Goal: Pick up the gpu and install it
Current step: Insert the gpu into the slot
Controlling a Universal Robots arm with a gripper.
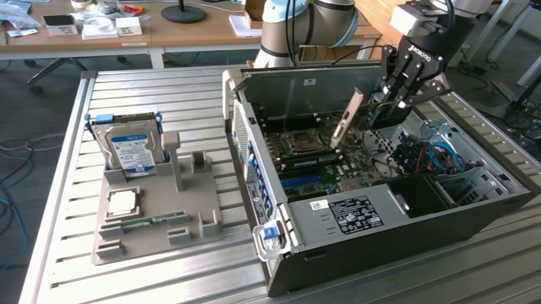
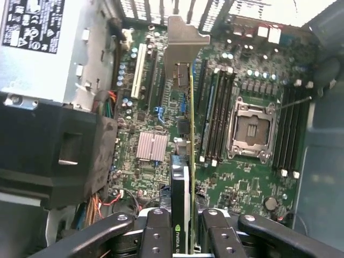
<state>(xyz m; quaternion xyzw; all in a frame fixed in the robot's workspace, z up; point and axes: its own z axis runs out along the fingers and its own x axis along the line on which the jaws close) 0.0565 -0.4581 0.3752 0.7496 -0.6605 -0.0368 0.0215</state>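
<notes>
The hand, in the upper right of the exterior view, is clamped on the gpu. It holds the card by its dark body above the open computer case, clear of the motherboard. The case lies on its side with the panel off, so the board faces up and can be reached from above. The card hangs tilted, with its beige bracket slanting down toward the board. In the wrist view the gpu is edge-on between the fingers, and its bracket points at the rear slot openings. That grip probably serves to line its edge up with an expansion slot. On the exterior view's left a grey fixture sits on the slatted metal desk. Each part there rests in its own holder, likely so it stays put and is easy to grasp. By count there is one gpu, one hard drive standing upright, one CPU chip lying flat, two RAM sticks, one case and one empty CPU socket.
</notes>
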